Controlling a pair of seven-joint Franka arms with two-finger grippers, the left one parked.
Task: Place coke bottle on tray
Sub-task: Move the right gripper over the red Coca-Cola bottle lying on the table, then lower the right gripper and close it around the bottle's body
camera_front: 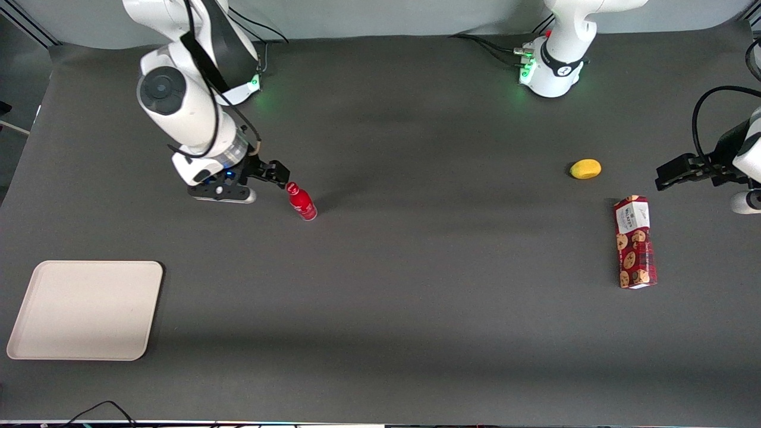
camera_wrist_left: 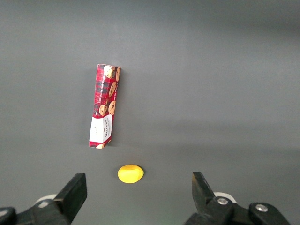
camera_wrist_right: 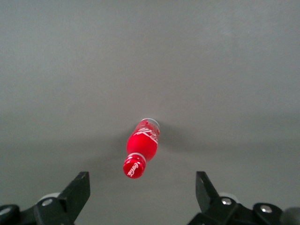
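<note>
The small red plastic coke bottle (camera_front: 302, 203) stands upright on the dark counter (camera_front: 416, 178). The hand (camera_front: 279, 174), fingers apart, moves well above its cap, ready for grasping; the flat beige tray (camera_front: 86, 310) lies nearer the camera.

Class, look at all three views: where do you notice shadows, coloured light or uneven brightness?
Front view: green light glows on the table by both arm bases, and the coke bottle, below the open gripper, casts a faint shadow. Right wrist view: a soft dark shadow surrounds the coke bottle. Left wrist view: the grey table shows faint lighter and darker bands.
</note>
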